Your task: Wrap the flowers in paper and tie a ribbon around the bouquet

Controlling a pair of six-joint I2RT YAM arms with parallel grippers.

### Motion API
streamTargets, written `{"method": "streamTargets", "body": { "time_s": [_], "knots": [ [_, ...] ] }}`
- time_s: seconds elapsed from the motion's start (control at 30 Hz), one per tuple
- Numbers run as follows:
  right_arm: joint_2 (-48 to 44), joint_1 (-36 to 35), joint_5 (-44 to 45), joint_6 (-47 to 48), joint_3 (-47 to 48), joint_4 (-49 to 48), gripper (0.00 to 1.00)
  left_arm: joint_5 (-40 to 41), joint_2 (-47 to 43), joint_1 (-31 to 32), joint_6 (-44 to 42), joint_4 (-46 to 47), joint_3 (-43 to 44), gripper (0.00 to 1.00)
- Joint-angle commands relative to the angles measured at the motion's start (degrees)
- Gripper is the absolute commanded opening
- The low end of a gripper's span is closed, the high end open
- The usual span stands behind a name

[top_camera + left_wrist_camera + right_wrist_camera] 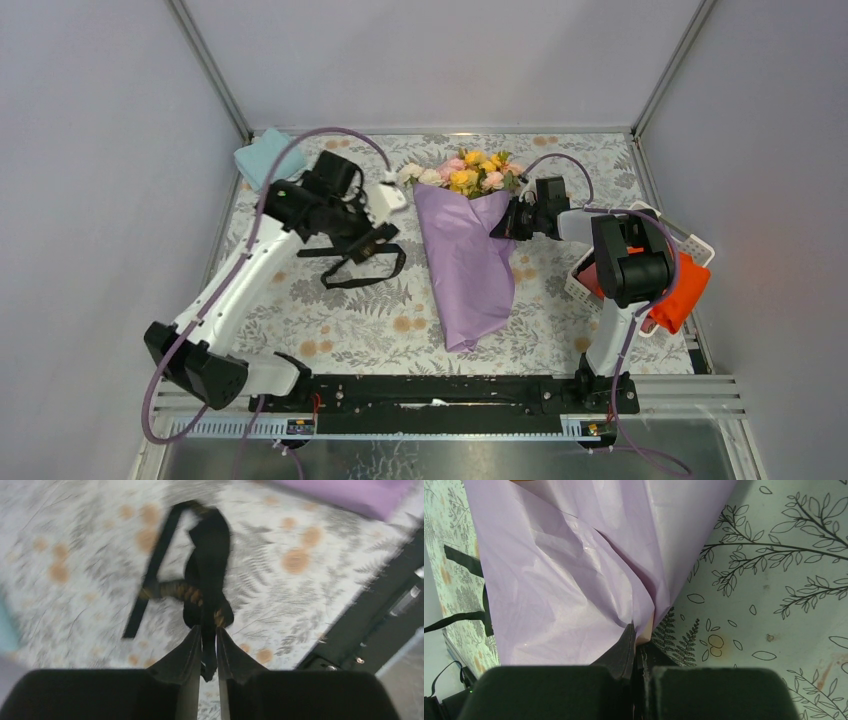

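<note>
Floral tablecloth (330, 320) under bouquet (465, 250); wrist views alone: left tool (208, 630) slightly open above ribbon (207, 545), right tool (640, 632) tight on paper (554, 580).

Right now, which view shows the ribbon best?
Top external: most of the ribbon, sharp, looped left of the paper. Left wrist: close but blurred, below the slightly open left end effector. Right wrist: only strips at the frame's left edge.

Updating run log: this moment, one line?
left gripper: slightly open above narrow black ribbon | right gripper: shut on lilac-purple paper sheet | ribbon: not yet tied
</note>
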State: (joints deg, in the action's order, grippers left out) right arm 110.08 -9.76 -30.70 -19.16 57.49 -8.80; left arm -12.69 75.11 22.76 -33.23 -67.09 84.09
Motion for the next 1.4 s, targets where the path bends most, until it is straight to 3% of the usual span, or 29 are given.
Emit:
{"method": "streamTargets", "body": {
  "time_s": [0.0, 0.07, 0.13, 0.3, 0.4, 0.57, 0.63, 0.7, 0.87, 1.0, 1.07, 1.17, 1.27, 1.37],
  "knots": [
    [-0.27, -0.35, 2.33, 1.21, 1.34, 0.75, 0.00, -10.17, 1.49, 8.95, 1.18, 0.60, -4.55, 0.37],
    [0.11, -0.35, 2.33, 1.29, 1.68, 1.03, 0.00, -9.63, 2.15, 13.18, 1.43, 2.93, -7.67, 0.63],
    [0.35, -0.35, 2.29, 1.45, 1.94, 1.43, 0.00, -8.11, 2.17, 14.13, 0.55, 3.12, -9.27, 0.73],
    [0.18, -0.35, 2.66, 1.78, 1.96, 1.60, 0.00, -0.51, -4.79, 12.05, -5.77, 5.47, -18.03, 0.82],
    [0.39, -0.35, 2.51, 1.70, 1.92, 1.42, 0.00, 2.55, -7.18, 3.53, -9.54, 9.99, -25.22, 0.84],
    [0.39, -0.35, 2.40, 1.65, 1.88, 1.33, 0.00, 2.01, 5.12, -8.87, 0.38, 16.59, -26.58, 0.79],
    [0.44, -0.35, 2.34, 1.71, 1.83, 1.45, 0.00, -3.30, 8.35, -9.18, 1.06, 18.66, -28.30, 0.80],
    [0.41, -0.35, 2.43, 1.83, 1.79, 1.71, 0.00, -6.97, 8.75, -7.27, -1.27, 23.14, -31.71, 0.97],
    [-0.09, -0.35, 2.48, 1.85, 1.30, 1.59, 0.00, 5.22, 11.68, -3.18, 0.99, 36.11, -36.50, 0.99],
    [0.29, -0.35, 2.02, 1.77, 1.48, 1.47, 0.00, 7.94, 15.79, -3.17, 1.45, 37.78, -35.86, 0.90],
    [0.39, -0.35, 1.33, 1.49, 1.48, 1.21, 0.00, 8.03, 17.04, -3.16, 0.65, 38.36, -37.08, 0.75],
    [0.28, -0.35, 0.29, 0.81, 1.39, 0.64, 0.00, 7.12, 18.83, -3.16, 0.03, 37.19, -38.40, 0.59],
    [-0.36, -0.35, 0.94, 0.82, 1.39, 0.84, 0.00, 6.34, 18.96, -3.41, -0.99, 36.01, -40.13, 0.35],
    [-1.19, -0.35, 1.34, 0.86, 1.31, 0.82, 0.00, 7.74, 17.81, -5.25, -0.36, 35.46, -40.35, 0.00]
  ]
}}
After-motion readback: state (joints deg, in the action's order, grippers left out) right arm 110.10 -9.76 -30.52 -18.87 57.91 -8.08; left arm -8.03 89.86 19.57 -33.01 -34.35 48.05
